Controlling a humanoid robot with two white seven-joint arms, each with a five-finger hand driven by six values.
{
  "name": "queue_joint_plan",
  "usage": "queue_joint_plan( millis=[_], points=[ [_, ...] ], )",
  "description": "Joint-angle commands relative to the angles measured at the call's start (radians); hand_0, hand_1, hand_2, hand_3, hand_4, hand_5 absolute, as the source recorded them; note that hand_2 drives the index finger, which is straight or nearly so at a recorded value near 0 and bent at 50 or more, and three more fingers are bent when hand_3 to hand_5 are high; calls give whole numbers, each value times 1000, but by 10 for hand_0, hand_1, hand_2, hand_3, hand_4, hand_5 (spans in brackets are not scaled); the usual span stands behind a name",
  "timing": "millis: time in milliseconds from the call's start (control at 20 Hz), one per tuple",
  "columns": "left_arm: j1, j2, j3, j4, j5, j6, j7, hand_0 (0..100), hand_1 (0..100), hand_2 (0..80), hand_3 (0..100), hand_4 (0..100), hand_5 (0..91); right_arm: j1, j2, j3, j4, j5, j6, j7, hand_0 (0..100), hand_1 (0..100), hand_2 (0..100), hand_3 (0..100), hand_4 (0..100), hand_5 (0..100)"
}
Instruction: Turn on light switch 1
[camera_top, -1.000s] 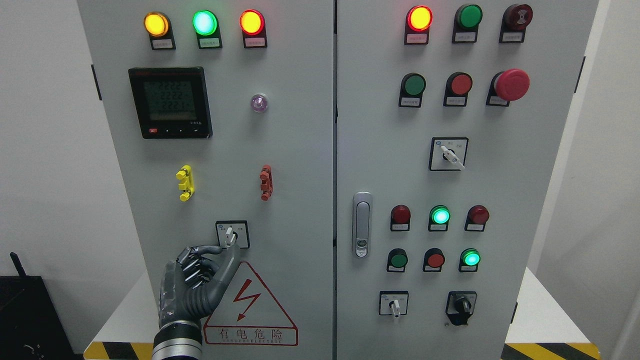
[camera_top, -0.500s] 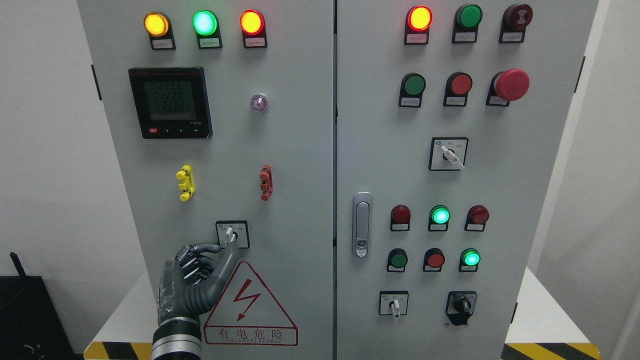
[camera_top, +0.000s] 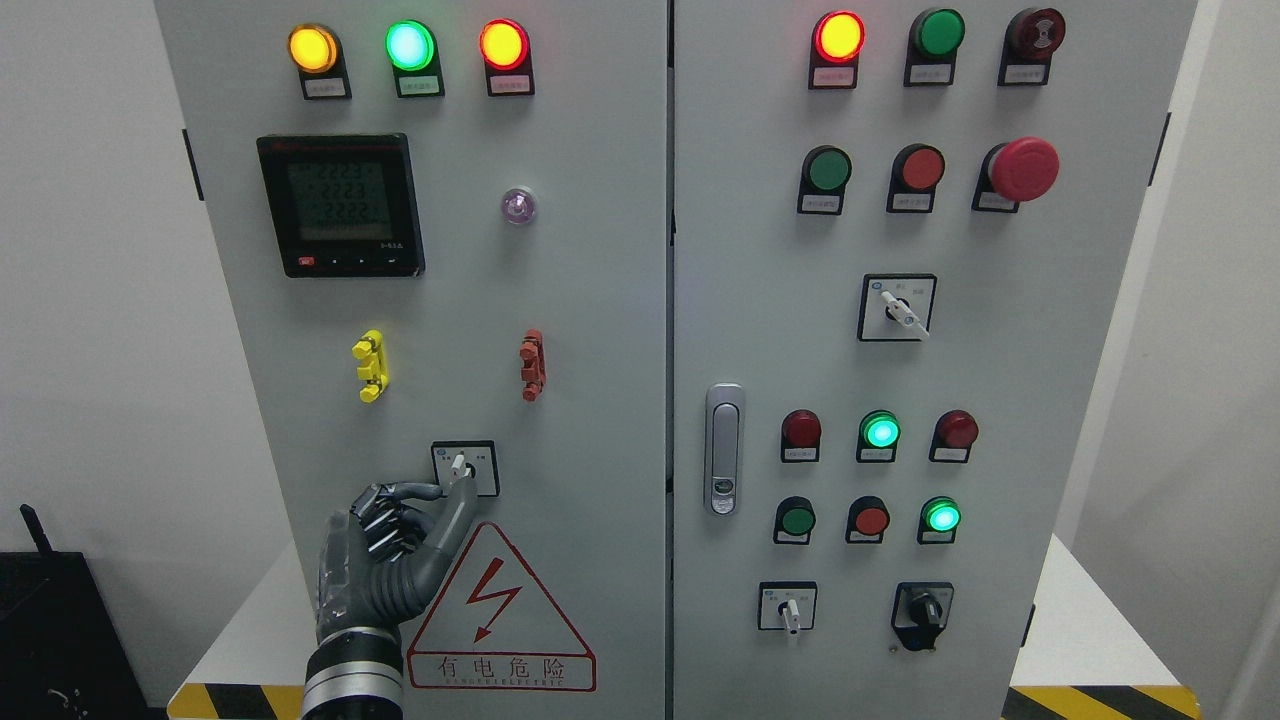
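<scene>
Left hand (camera_top: 385, 560) touches one rotary switch (camera_top: 465, 468) (thumb tip only).

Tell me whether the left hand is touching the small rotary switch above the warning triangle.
Touching. In the head view, the left hand has its thumb tip meeting the lower end of the rotary switch lever, no gap showing.

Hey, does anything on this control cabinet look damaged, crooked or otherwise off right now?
Nothing stands out. The cabinet looks intact, its lamps and buttons sit in straight rows. The left hand reaches the selector switch low on its left door.
</scene>
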Motion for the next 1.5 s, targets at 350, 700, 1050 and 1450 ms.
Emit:
queue_joint_plan(
  millis=[350, 700, 1050, 1450],
  points=[
    [-6, -1, -32, 11, 1, 3, 0, 93, 662, 545, 868, 890, 815, 1, 0, 0, 0, 0, 0, -1, 308, 0, 0, 0, 0, 0],
    [-12, -1, -33, 18, 1, 14, 0, 97, 662, 551, 873, 891, 816, -1, 0, -2, 0, 0, 0, -1, 307, 0, 0, 0, 0, 0],
    [-12, -2, -33, 18, -1, 14, 0, 101, 660, 552, 873, 892, 817, 1, 0, 0, 0, 0, 0, -1, 307, 0, 0, 0, 0, 0],
    [-16, -2, -32, 18, -7, 15, 2, 108, 650, 554, 877, 893, 819, 1, 0, 0, 0, 0, 0, -1, 307, 0, 0, 0, 0, 0]
  ],
)
